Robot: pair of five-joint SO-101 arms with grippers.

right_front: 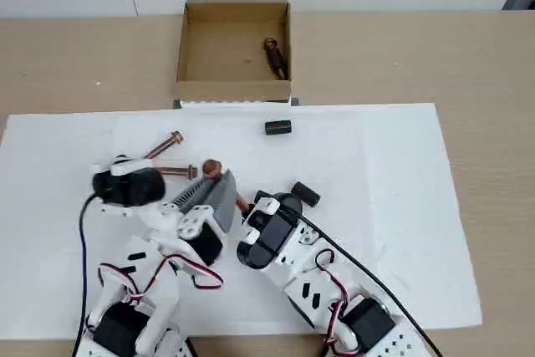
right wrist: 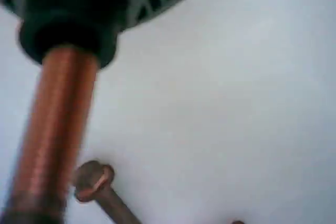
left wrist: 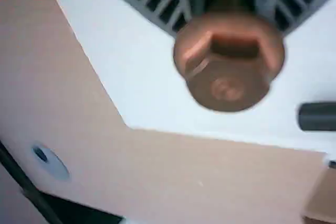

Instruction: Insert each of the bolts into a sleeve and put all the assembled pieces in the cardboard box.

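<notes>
Far left, on the white sheet (right_front: 393,206): upper loose bolt (right_front: 165,145) and lower loose bolt (right_front: 178,170), just beyond the left arm. They are copper-coloured metal. Judged rigid, dense for their size, and prone to roll on the round shank if nudged.

Left gripper (right_front: 214,180) is clenched on the held bolt (left wrist: 228,61), with its jaws just behind the flanged hex head. The threaded shank runs across to the right gripper (right_front: 251,205), which is clamped around the held sleeve (right wrist: 65,38). In the right wrist view the shank enters the sleeve's mouth.

Handling estimate:
- The threads should bite into the pads.
- The smooth black sleeve is probably lighter and slicker, so it is best held around its middle with the bore left free.
- Both parts are stiff with no give, so any tilt between them would likely bind.

Centre: a far sleeve (right_front: 278,127) lies near the sheet's far edge, just short of the cardboard box (right_front: 188,48). The box is open-topped with low walls. One assembled piece (right_front: 276,56) rests against its right wall, and most of the floor is free. A drop needs to clear the near wall.

A spare sleeve (right_front: 305,194) lies just beside the right arm.

Right: bare sheet, then counter (right_front: 485,56), which gives generous room to swing. The left side is tighter because of the loose bolts.
</notes>
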